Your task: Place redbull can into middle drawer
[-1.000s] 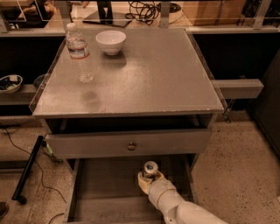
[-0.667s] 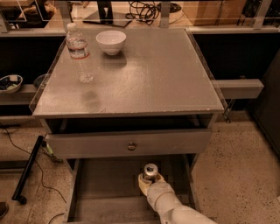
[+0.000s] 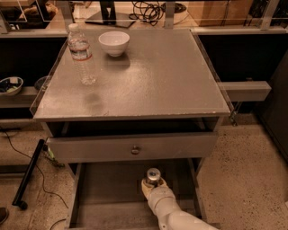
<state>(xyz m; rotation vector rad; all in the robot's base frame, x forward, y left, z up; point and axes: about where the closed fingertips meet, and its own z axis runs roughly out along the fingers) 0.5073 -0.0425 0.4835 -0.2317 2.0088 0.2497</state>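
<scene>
Gripper (image 3: 153, 183) clamped on redbull can (image 3: 153, 174), upright, 6 o'clock in frame, inside middle drawer (image 3: 103, 195). Bare floor w/ room toward 9; right wall nearer at 3; knobbed drawer front (image 3: 135, 147) at 12.

Grey cabinet table (image 3: 148, 81) at centre, its matt top catching warm, dim light; below it a closed drawer front (image 3: 90, 148) with a round knob (image 3: 135, 149); pale speckled floor (image 3: 252, 170) to the right and left, crossed at left by a thin black cable (image 3: 24, 146) and a black pole (image 3: 29, 173). Grey ledge (image 3: 245, 90) projects at right; dark shelving (image 3: 27, 58) at left; tan counter (image 3: 211, 11) behind. The gripper (image 3: 153, 183), clasping the redbull can (image 3: 153, 174), sits low at centre.
</scene>
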